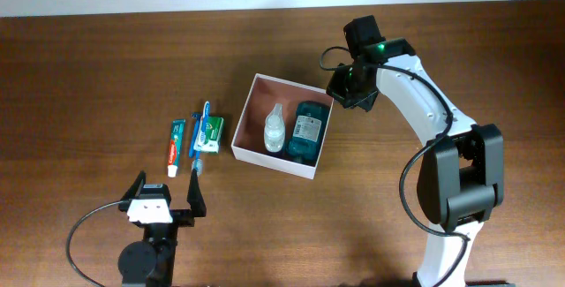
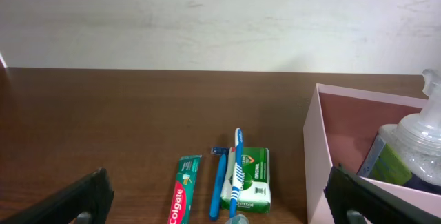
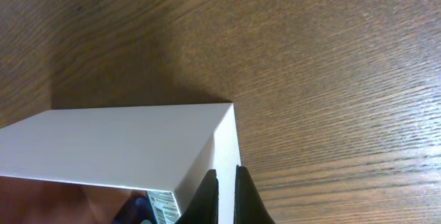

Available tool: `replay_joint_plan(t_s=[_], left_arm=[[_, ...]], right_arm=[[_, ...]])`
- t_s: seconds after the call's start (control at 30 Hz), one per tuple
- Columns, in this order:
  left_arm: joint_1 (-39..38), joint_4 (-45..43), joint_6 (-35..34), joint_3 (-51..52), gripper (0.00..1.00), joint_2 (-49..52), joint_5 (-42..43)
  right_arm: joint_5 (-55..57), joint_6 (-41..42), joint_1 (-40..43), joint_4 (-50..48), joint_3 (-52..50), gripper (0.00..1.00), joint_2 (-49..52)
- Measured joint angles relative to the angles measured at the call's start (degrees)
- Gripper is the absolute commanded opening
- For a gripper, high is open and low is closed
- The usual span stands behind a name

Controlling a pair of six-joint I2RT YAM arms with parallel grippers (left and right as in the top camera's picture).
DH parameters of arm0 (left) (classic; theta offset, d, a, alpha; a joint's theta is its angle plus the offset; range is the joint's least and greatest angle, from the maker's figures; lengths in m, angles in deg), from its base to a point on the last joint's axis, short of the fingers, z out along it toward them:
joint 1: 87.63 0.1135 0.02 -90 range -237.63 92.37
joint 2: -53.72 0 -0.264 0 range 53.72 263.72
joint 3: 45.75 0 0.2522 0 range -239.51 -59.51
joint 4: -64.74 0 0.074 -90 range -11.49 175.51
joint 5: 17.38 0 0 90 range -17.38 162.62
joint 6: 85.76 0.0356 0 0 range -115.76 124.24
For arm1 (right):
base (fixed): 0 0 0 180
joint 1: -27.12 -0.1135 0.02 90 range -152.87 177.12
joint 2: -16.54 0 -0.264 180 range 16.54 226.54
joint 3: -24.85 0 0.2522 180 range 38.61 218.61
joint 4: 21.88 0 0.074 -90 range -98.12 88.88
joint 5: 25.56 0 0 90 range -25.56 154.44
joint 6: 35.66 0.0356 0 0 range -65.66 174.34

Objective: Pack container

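Your right tool point(image 3: 224, 195) is pressed together by the rim of the container point(image 1: 272, 159), outside its white wall just beside the far right corner. The container sits mid-counter point(image 1: 88, 75). A clear bottle point(image 1: 275, 128) and a teal bottle point(image 1: 309, 132) lie inside toward its right wall, and the left strip of its floor is bare. Your left tool point(image 1: 168, 187) hovers spread wide on the near side, well apart from the container's front left corner. Just beyond it lie the toothpaste point(image 1: 175, 146), the toothbrush point(image 1: 204, 128) and a green-and-white carton point(image 1: 214, 131), near the container's left wall. Bare wood runs left of the toothpaste and right of the container.
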Motion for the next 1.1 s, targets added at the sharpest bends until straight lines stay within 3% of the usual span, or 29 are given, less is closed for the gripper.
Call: replay_joint_plan(t_s=[1.1], left_arm=[[0.0,0.0,0.0,0.0,0.99,0.0,0.0]], right_arm=[[-6.6,-3.6,0.0,-5.2,0.0,0.04,0.0]])
